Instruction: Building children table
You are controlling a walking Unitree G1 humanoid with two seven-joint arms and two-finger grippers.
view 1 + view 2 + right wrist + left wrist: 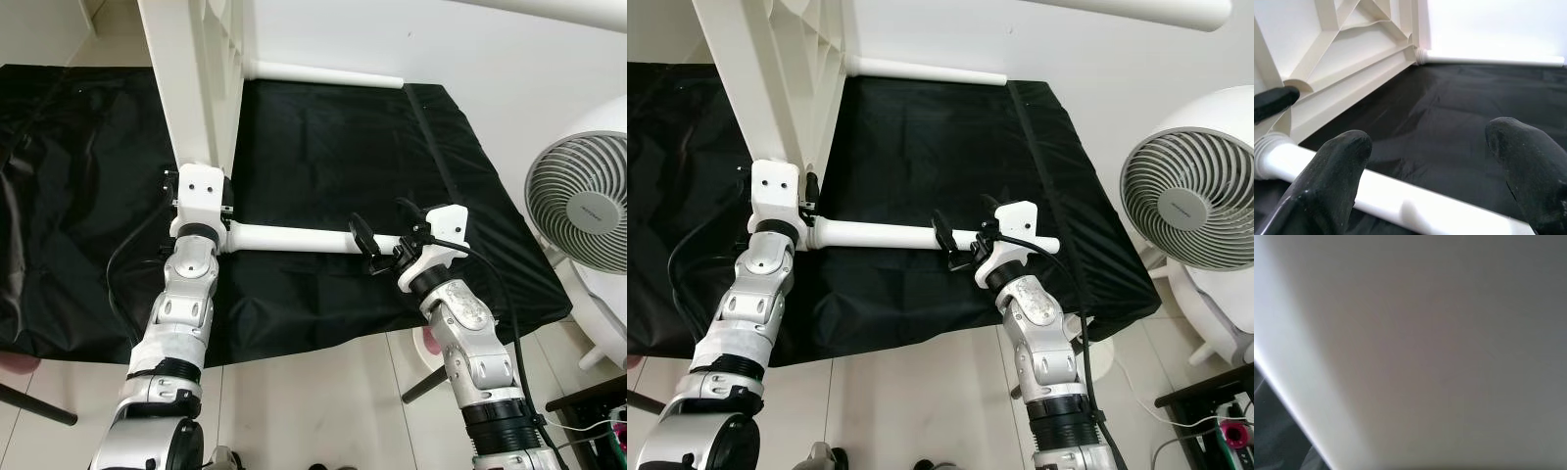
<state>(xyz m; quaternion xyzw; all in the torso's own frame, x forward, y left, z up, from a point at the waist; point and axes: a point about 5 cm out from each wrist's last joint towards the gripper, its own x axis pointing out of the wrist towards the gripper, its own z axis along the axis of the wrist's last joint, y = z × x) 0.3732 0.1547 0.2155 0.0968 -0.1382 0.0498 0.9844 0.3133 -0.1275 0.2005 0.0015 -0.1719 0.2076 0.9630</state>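
Note:
A white plastic table top (191, 69) stands on its edge on a black sheet (343, 147), its ribbed underside (1352, 54) facing right. One white leg (323, 73) sticks out from its far corner. A second white leg (294, 238) lies level at the near corner, its threaded end (1264, 152) against the underside. My right gripper (384, 230) is open, its fingers (1337, 166) spread over the outer end of this leg. My left gripper (223, 201) is pressed up against the table top's near corner, largely hidden behind its white wrist block.
A white standing fan (583, 201) is close by on the right, beside the sheet's edge. Pale tiled floor (313, 392) lies in front of the sheet. Another white tube (1146, 8) crosses the top right. A dark furniture leg (39, 406) shows at the lower left.

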